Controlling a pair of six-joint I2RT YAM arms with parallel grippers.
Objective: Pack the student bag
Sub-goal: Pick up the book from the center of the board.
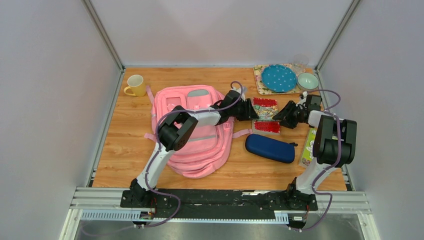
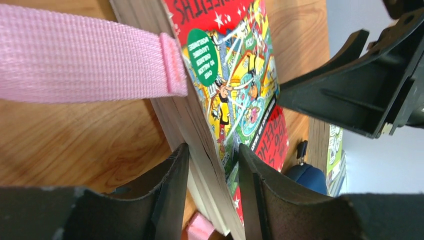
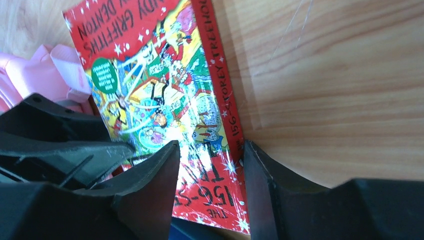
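The pink student bag [image 1: 192, 132] lies flat at centre left; one of its straps [image 2: 85, 55] crosses the left wrist view. A red comic-cover book [image 1: 265, 115] lies right of the bag. My left gripper [image 1: 251, 110] is part open around the book's page edge [image 2: 212, 150], one finger under the pages and one on the cover [image 2: 230, 90]. My right gripper [image 1: 281, 116] has closed on the opposite side, its fingers [image 3: 210, 145] straddling the spine end of the book [image 3: 150, 75]. Each gripper shows in the other's wrist view.
A navy-blue oval zip pouch [image 1: 270, 148] lies just in front of the book. A green-covered booklet [image 1: 307, 147] sits by the right arm. A yellow mug [image 1: 135, 85] stands at back left. A tray [image 1: 260, 82] with a blue plate, a bowl [image 1: 307, 81] and a glass stand at back right.
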